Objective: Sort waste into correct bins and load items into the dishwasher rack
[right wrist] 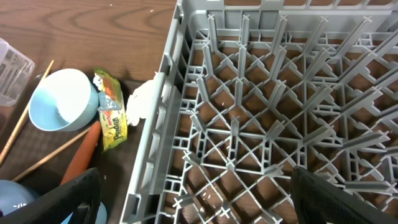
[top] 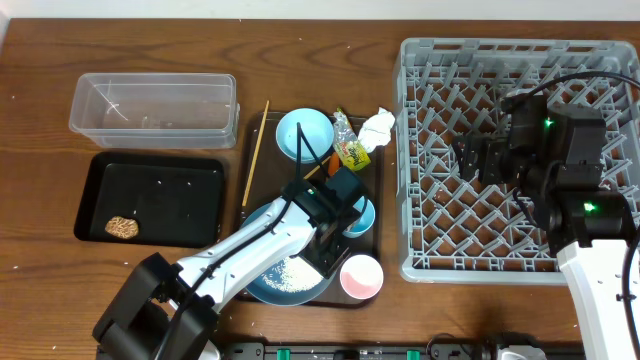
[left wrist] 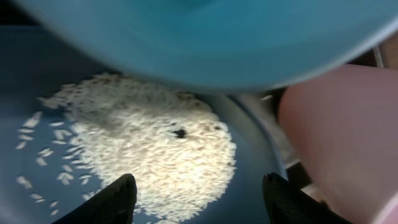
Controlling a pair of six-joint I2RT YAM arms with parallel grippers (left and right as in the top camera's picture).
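Left wrist view shows my left gripper (left wrist: pixel 198 190) partly open and empty, just above the rice (left wrist: pixel 149 149) on the plate (left wrist: pixel 25 81), pink cup (left wrist: pixel 342 137) at its right.

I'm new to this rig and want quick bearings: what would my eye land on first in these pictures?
The big grey dishwasher rack fills the right side, no dishes visible in it, with the right arm's fingers open above its pegs. Low in the centre, the left arm's fingers hover apart over a heap of white rice on the dark blue plate.
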